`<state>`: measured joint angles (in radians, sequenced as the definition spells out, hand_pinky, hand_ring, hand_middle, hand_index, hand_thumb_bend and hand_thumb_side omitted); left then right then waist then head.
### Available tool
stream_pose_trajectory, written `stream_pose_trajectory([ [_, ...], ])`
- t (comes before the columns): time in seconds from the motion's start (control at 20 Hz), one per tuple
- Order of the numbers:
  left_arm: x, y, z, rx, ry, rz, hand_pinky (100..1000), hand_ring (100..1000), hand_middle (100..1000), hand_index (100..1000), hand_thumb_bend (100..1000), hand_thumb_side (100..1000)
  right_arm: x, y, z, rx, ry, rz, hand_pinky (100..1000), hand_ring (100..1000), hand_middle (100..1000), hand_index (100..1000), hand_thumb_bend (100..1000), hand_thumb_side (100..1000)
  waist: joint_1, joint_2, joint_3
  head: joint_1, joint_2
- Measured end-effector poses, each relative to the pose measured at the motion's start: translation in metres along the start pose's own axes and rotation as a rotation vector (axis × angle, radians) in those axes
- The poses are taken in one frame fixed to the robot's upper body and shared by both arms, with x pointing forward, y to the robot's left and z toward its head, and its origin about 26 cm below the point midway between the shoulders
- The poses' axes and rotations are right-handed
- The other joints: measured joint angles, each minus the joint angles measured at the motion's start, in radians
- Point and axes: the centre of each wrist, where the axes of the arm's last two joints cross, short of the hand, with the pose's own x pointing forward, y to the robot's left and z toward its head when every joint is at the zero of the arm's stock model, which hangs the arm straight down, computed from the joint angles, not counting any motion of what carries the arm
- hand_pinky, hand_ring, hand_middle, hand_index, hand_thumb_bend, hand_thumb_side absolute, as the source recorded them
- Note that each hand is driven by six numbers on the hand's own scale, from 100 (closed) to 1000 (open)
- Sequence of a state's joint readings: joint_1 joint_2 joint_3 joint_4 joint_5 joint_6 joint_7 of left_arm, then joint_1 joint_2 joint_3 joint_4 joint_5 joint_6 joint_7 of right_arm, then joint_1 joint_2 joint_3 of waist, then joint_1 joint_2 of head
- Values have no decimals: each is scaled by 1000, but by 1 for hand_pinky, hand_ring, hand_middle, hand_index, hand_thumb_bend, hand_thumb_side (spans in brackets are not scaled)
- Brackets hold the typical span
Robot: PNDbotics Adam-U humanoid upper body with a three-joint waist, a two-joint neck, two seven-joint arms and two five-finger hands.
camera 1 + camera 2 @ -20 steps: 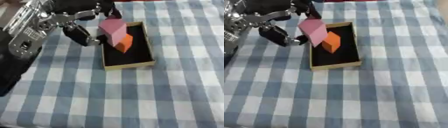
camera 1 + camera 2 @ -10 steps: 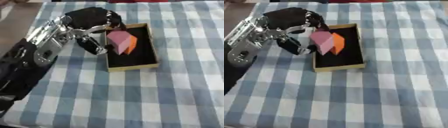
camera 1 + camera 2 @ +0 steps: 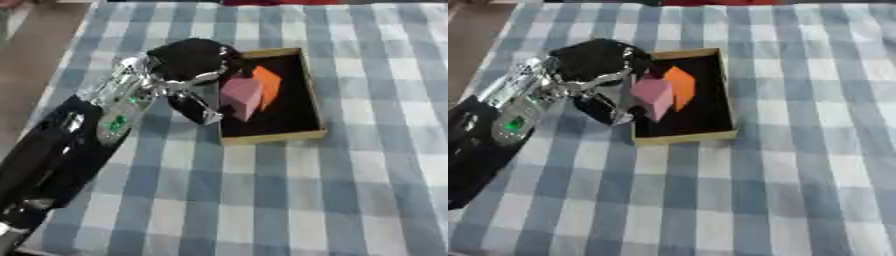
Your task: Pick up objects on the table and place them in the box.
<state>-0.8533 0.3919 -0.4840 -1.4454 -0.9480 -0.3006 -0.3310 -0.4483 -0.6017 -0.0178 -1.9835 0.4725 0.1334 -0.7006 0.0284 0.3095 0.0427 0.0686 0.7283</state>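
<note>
The robot's left hand [image 3: 194, 65] comes in from the near left, black with a silver forearm, and sits right at the left wall of the shallow tan cardboard box with the black inside [image 3: 311, 90]. Its fingers are curled over a pink block with angled faces [image 3: 241, 97], with the thumb [image 3: 199, 109] reaching over the box's left wall, so it looks like the hand has the block pinched, though the blur makes it hard to see the exact contact. The pink block is inside the box, on the left side, roughly mid-length, and it's tilted rather than lying flat. Right beside it, touching or nearly so, is an orange block [image 3: 266, 86] on the far right of the pink one, also inside the box. The box lies on a blue-and-white checked tablecloth [image 3: 350, 190], long side running near to far, a bit askew. The right hand doesn't show in either view.
</note>
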Motion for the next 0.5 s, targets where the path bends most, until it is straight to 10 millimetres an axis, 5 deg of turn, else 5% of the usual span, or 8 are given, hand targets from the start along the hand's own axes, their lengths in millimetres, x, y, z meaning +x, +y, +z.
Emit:
stream_pose_trajectory([
  [0.3, 2, -3, -1, 5, 2, -34, 756, 865, 810, 926, 442, 539, 0, 0, 0, -1, 2, 1, 769, 733, 712, 787, 126, 1000, -2, 1, 2, -3, 0],
  [0.5, 2, -4, -1, 6, 28, -67, 777, 894, 835, 933, 509, 518, 0, 0, 0, -1, 2, 2, 769, 733, 712, 787, 127, 1000, -5, 1, 6, -9, 0],
])
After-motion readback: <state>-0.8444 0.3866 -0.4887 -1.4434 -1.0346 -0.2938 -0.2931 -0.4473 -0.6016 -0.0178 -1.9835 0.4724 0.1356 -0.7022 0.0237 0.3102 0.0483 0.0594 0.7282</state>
